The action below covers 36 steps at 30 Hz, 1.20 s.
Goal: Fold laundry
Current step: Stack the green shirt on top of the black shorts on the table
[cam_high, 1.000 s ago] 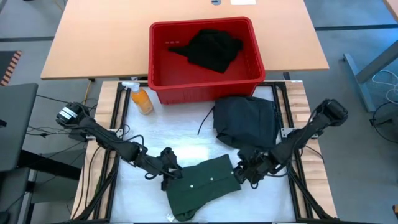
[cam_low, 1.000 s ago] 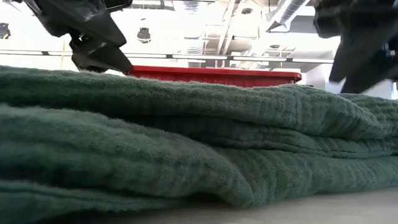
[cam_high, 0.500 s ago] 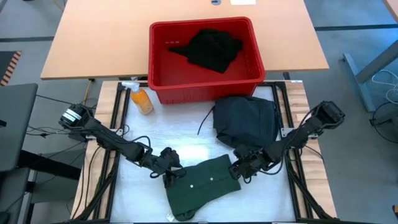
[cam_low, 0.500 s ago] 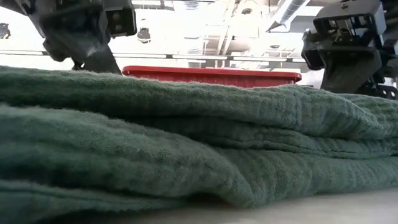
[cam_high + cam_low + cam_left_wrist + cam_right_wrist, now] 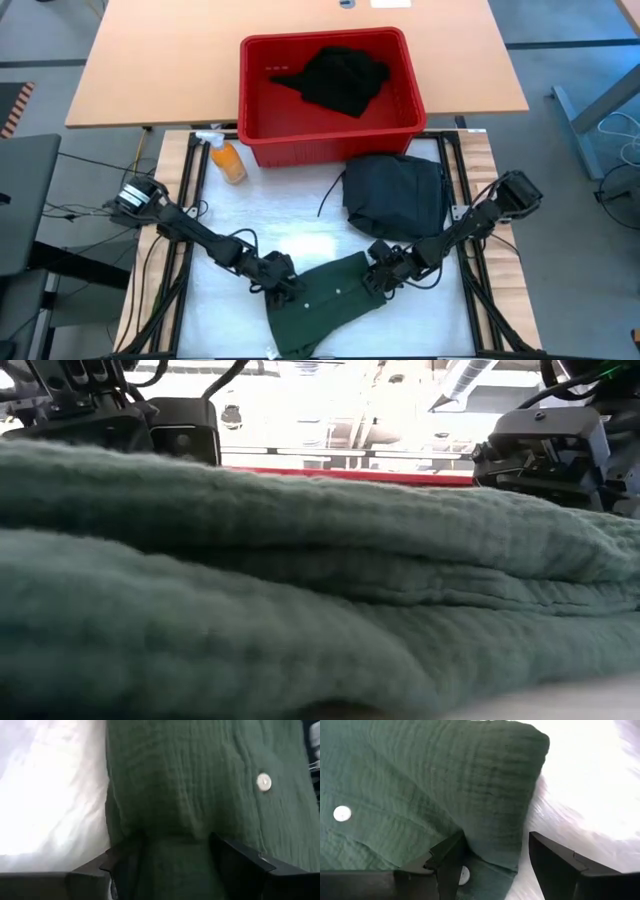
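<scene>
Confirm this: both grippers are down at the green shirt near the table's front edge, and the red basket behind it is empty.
Not quite. The red basket is not empty: the high view shows a black garment lying in it. The rest holds: the left gripper and right gripper are both down at the green shirt near the table's front edge.

No text, label, brand, number or sign can be read on anything shown in any of the views.
</scene>
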### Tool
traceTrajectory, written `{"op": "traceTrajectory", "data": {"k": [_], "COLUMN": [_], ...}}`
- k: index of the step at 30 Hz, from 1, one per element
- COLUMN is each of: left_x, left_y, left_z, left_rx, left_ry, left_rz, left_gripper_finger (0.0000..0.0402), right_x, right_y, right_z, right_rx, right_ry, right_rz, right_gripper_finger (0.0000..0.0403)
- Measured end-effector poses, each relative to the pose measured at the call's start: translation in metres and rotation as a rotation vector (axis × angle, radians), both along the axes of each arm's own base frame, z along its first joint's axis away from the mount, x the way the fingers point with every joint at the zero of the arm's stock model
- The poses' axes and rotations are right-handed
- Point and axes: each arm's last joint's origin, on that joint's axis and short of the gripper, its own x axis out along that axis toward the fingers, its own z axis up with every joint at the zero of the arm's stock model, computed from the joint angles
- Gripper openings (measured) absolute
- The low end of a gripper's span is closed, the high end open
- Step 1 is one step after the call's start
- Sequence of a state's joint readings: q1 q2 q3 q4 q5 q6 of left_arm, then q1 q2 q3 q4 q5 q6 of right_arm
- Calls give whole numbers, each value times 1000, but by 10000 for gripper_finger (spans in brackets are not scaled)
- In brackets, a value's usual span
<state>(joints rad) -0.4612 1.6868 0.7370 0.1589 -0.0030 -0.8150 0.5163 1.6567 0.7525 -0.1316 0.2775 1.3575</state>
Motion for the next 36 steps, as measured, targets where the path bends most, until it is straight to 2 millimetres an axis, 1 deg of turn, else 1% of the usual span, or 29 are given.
{"op": "traceTrajectory", "data": {"k": [6,9,11,13,19,20,22,24,26,30,33,36], "left_x": [0,1,1,2,2,2,1,-1,-2,-10,-20,-28], "left_y": [0,0,1,1,1,2,3,5,6,9,9,7], "left_z": [1,2,2,2,2,2,1,-1,1,14,29,50], "left_rx": [21,20,22,23,3,-1,-9,-21,-41,-53,-37,-14], "left_ry": [-20,-29,-32,-32,-22,-18,6,42,65,90,78,-17], "left_rz": [-2,0,2,3,5,1,-5,-14,-28,-50,-60,-52], "left_gripper_finger": [229,229,229,229,229,229,229,229,229,229,229,229], "right_x": [2,6,10,12,14,15,17,21,23,32,37,42], "right_y": [0,2,5,7,9,8,6,4,4,0,-3,-5], "right_z": [1,5,8,12,15,15,20,30,43,80,107,134], "right_rx": [-26,-54,-62,-78,-95,-85,-47,-16,-23,-102,-190,-289], "right_ry": [-28,-54,-77,-93,-105,-106,-107,-121,-143,-175,-135,-96], "right_rz": [16,51,81,111,151,155,172,220,277,364,459,573], "right_gripper_finger": [242,224,201,167,40,27,25,28,36,34,28,28]}}
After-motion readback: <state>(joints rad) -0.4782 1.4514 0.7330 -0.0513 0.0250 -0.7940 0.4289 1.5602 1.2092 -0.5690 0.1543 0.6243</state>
